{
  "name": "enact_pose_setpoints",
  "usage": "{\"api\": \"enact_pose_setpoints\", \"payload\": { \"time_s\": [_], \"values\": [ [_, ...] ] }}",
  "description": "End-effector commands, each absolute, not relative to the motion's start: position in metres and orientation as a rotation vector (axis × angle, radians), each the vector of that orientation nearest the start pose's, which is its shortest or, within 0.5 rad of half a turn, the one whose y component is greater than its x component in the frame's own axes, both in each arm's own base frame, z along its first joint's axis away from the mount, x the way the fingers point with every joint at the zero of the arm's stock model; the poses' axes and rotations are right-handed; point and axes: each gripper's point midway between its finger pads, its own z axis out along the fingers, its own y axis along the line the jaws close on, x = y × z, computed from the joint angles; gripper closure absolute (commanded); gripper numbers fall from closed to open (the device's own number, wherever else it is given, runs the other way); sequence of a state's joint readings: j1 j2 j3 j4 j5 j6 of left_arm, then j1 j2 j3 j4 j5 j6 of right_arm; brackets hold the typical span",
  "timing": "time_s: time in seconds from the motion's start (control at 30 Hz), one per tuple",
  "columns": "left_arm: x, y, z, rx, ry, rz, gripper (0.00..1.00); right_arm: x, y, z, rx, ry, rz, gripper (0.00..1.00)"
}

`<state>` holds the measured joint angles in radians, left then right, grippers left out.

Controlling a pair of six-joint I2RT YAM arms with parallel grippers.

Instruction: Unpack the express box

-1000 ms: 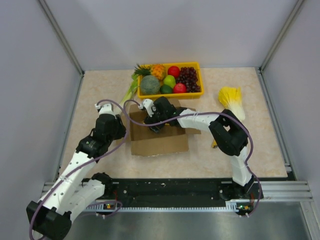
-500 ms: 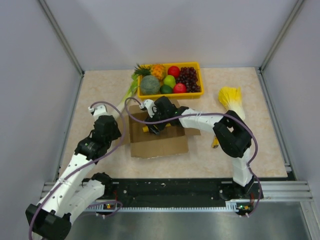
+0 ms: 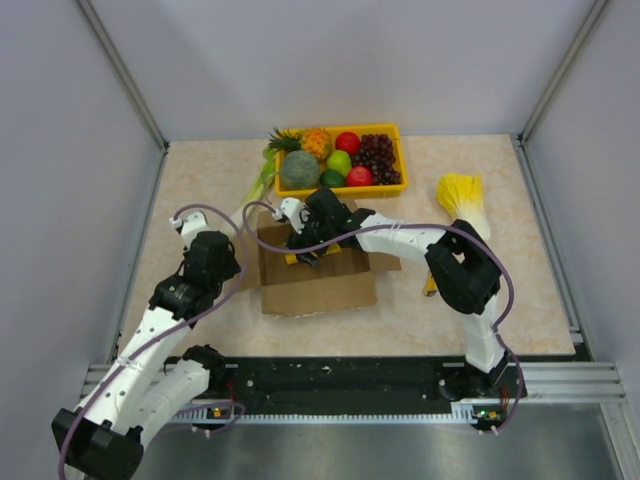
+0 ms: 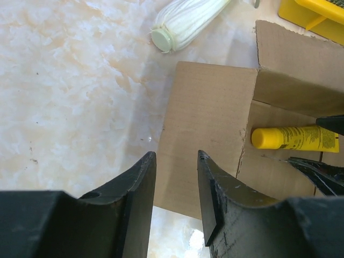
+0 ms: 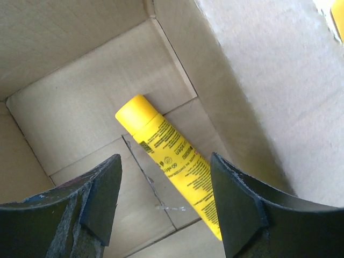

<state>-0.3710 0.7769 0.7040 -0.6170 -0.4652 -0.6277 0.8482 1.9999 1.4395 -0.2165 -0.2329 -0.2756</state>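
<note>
Beige marbled table (image 3: 200,180) carries the express box (image 3: 318,272) at its middle, flaps open, just nearer than the yellow fruit tray (image 3: 398,158) at the far edge. Reaching in from above, the right gripper (image 5: 165,158) has its fingers spread wide on either side of a yellow tube (image 5: 174,160) lying on the box floor, without touching it. The left gripper (image 4: 174,156) hovers over the box's left flap near the left edge, fingers slightly parted and grasping nothing.
</note>
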Motion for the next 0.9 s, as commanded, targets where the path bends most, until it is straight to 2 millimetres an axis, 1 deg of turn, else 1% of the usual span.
{"api": "enact_pose_setpoints", "payload": {
  "time_s": [0.0,0.2,0.3,0.33,0.43,0.53,0.57,0.63,0.67,0.77,0.87],
  "values": [
    [0.25,-0.032,0.16,-0.544,2.102,-0.032,0.58,0.322,0.426,0.071,-1.523,1.849,0.572,0.35],
    [0.252,-0.032,0.16,-0.538,2.101,-0.043,0.58,0.322,0.425,0.051,-1.573,1.888,0.565,0.36],
    [0.253,-0.032,0.159,-0.54,2.104,-0.046,0.58,0.321,0.424,0.048,-1.585,1.891,0.558,0.36],
    [0.253,-0.032,0.159,-0.54,2.105,-0.048,0.58,0.322,0.422,0.043,-1.584,1.907,0.544,0.36],
    [0.253,-0.033,0.159,-0.539,2.109,-0.056,0.58,0.327,0.421,0.037,-1.565,1.93,0.51,0.38],
    [0.253,-0.032,0.16,-0.539,2.106,-0.054,0.58,0.332,0.42,0.038,-1.536,1.943,0.481,0.51],
    [0.253,-0.032,0.159,-0.539,2.107,-0.053,0.58,0.332,0.421,0.04,-1.532,1.937,0.481,0.6],
    [0.253,-0.031,0.161,-0.54,2.101,-0.053,0.59,0.333,0.422,0.044,-1.516,1.935,0.473,0.67],
    [0.253,-0.031,0.161,-0.542,2.099,-0.055,0.59,0.332,0.421,0.048,-1.509,1.927,0.478,0.74],
    [0.253,-0.032,0.161,-0.542,2.1,-0.059,0.59,0.331,0.423,0.061,-1.482,1.899,0.494,0.82],
    [0.252,-0.032,0.162,-0.541,2.095,-0.062,0.59,0.329,0.425,0.073,-1.456,1.882,0.517,0.85]
  ]
}}
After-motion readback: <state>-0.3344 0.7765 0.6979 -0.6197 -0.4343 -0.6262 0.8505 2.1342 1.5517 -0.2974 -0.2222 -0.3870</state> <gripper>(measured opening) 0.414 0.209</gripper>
